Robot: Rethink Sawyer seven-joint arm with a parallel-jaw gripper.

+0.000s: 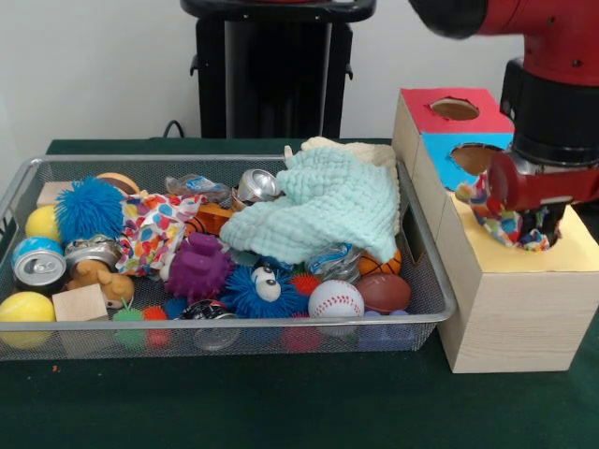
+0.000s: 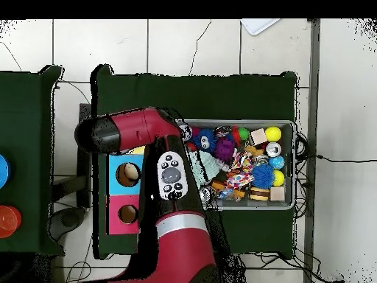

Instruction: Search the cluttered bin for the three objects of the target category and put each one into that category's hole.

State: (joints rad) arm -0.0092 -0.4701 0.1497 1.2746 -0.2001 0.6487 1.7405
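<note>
I saw the red and black arm [image 1: 552, 56] come down at 3 o'clock in the front view. The gripper [image 1: 524, 220] was pinching a bright spotted cloth [image 1: 505, 224] and held it right over the hole in the yellow top of the wooden box [image 1: 510, 309]. The cloth hung partly in that hole. The box also had a blue part with a hole [image 1: 475, 157] and a red part with a hole [image 1: 455, 108], both farther back.

The wire bin [image 1: 426, 281] sat on the green surface [image 1: 281, 402], just beside the box at its 9 o'clock. Inside, a big pale green cloth [image 1: 323, 210] lay toward the back right. Another spotted cloth [image 1: 154, 229] lay toward the left. Next to it, at its 9 o'clock, was a fuzzy blue ball [image 1: 89, 208]. A purple spiky toy [image 1: 198, 267] sat near the middle. A baseball [image 1: 335, 299] and a small brown football [image 1: 384, 292] lay at the front right. A soda can [image 1: 39, 267] and two yellow balls [image 1: 26, 309] were on the left side. A wooden block [image 1: 80, 302] lay at the front left.

In the overhead view, the arm [image 2: 169, 184] covered much of the box [image 2: 125, 191], so I could not see the gripper there.
</note>
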